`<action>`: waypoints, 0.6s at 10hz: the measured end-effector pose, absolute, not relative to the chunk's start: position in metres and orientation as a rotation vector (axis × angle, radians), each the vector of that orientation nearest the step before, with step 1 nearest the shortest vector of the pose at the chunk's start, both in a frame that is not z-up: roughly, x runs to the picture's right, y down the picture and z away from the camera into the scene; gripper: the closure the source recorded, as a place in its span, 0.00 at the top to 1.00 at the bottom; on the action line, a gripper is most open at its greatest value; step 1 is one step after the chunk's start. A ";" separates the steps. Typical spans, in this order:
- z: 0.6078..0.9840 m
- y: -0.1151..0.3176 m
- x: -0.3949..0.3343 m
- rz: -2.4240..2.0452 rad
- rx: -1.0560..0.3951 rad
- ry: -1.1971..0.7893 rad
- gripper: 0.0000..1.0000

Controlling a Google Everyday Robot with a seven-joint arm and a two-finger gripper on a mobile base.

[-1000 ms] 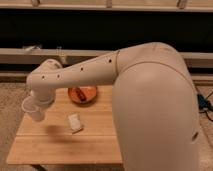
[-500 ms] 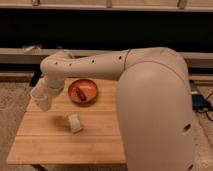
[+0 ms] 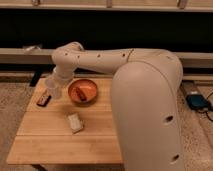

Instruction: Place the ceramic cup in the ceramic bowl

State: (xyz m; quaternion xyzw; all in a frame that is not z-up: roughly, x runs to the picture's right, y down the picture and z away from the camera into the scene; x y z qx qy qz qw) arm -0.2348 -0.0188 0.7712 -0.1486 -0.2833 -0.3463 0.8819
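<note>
The ceramic bowl (image 3: 83,91) is a shallow orange-brown dish at the back middle of the wooden table (image 3: 60,145), with a small orange-brown item lying inside it. My gripper (image 3: 52,90) hangs from the white arm just left of the bowl's rim, well above the table. It is shut on a pale whitish shape that looks like the ceramic cup (image 3: 53,86). The cup is beside the bowl, not over it. The fingers are mostly hidden behind the cup and the wrist.
A small dark object (image 3: 44,99) lies on the table left of the gripper. A flat white packet (image 3: 75,122) lies near the table's middle. The arm's large white body (image 3: 150,110) blocks the table's right side. A dark wall and ledge run behind.
The gripper with the cup has moved right and slightly up, from over the table's left edge to just beside the bowl. The dark object on the left has come into view.
</note>
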 end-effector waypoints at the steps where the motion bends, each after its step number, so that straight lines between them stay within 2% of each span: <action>1: 0.782 -0.027 -0.225 -0.688 -0.311 -0.558 0.00; 6: 0.815 -0.045 -0.178 -0.566 -0.329 -0.462 0.00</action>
